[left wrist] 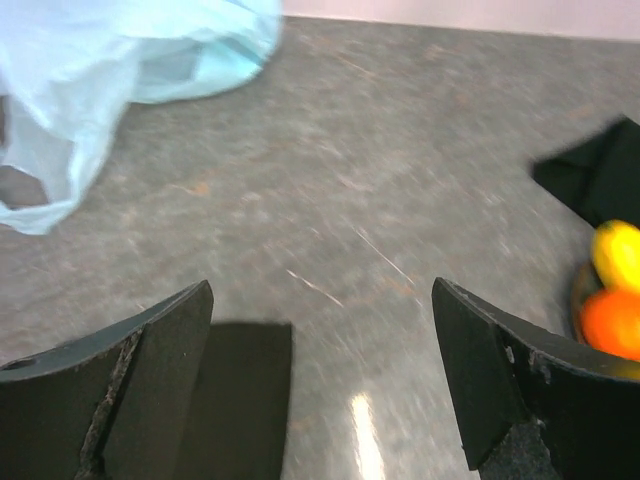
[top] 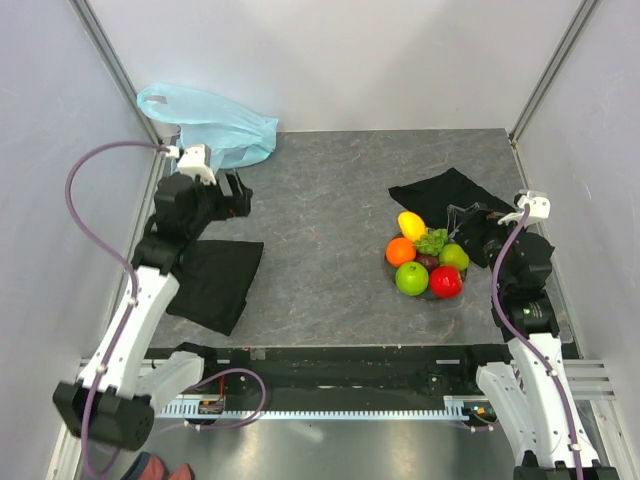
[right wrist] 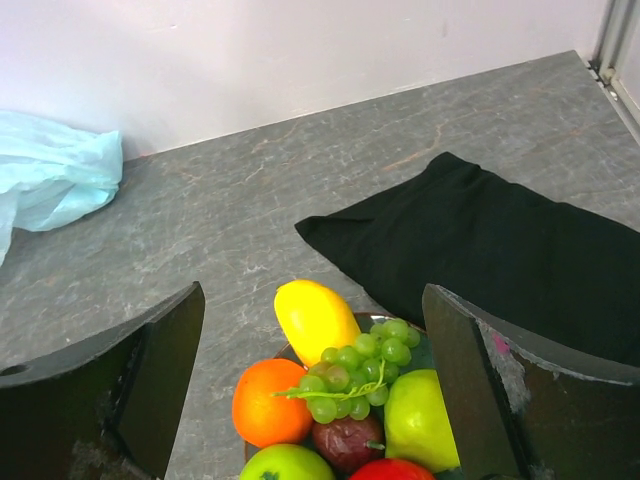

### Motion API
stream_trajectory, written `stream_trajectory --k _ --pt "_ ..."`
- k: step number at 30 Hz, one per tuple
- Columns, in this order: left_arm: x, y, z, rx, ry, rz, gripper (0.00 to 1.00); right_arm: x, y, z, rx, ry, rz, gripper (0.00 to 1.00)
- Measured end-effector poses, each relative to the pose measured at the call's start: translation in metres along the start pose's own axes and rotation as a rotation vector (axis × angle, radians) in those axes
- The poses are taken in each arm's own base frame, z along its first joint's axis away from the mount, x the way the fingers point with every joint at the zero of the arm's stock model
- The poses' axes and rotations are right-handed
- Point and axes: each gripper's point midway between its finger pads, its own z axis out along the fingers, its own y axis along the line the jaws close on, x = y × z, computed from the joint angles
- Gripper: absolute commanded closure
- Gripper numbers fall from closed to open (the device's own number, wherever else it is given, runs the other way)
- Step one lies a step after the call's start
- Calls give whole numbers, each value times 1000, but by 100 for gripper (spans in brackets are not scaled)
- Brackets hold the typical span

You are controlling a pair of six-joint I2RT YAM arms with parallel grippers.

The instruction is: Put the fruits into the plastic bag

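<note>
Seen from above, the thin, crinkly light-blue plastic bag lies crumpled in the far left corner. It is well apart from the small toy fruits, all heaped on a grey-blue round plate at the right. Nothing is bagged yet, so this looks like the opening step.

In the left wrist view, the left gripper is spread wide and empty over bare table, with the bag ahead to its left. It likely needs to reach a handle loop and hold the mouth open.

In the right wrist view, the right gripper is released and empty, held high and to the right of the pile. Lowering onto the exposed yellow oblong fruit seems easiest.
</note>
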Motion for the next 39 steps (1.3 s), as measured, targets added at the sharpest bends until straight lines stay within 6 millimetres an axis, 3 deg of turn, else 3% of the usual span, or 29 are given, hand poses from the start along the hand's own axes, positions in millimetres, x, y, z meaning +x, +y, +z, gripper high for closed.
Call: stream_trajectory --k 2,8,14,21,33,39 --pt "-6 19 21 -56 12 -26 3 -1 2 -2 -13 -3 -4 2" --pt "-5 104 36 -285 9 -142 6 -7 5 -5 -23 -18 -6 2" --pt "3 142 62 -374 1 -197 5 -7 7 -5 -33 -13 -6 2" --pt "9 165 100 -385 -16 -205 4 -7 12 -6 -53 -1 -5 2" --pt "22 213 181 -292 21 -250 7 -10 30 -8 -145 29 -10 2" --pt "24 215 209 -215 24 -254 9 -11 31 -10 -151 38 -20 2"
